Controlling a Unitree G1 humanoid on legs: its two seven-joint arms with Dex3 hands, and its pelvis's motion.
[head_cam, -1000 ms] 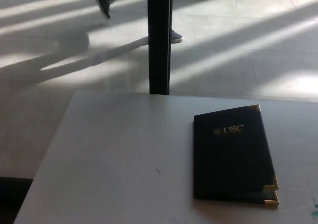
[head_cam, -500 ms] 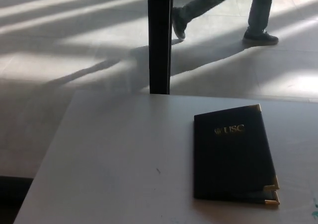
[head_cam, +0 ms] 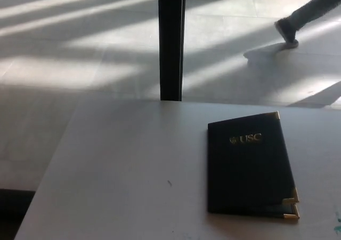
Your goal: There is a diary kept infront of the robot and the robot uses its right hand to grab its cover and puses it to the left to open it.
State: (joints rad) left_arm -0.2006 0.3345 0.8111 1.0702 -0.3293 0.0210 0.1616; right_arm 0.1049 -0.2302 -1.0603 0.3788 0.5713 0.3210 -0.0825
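The diary lies shut on the right side of the table, dark cover up, gold "USC" lettering near its far edge and brass corner caps along the right edge. It sits slightly skewed, spine on the left, loose edge toward the right — the side the right hand would have to come at. At the near right corner the cover seems to ride a little above the pages, which might offer a fingerhold.

Nothing about the diary has changed over the last second; it sits exactly where it was. Neither robot hand shows, so I cannot say whether either is open or closed, and the opening has not begun, as far as I can judge.

What has changed is beyond the table: a person's leg and shoe have crossed the sunlit floor behind the dark post and are now at the far right — passing traffic, well apart from the table, no bearing on the task.
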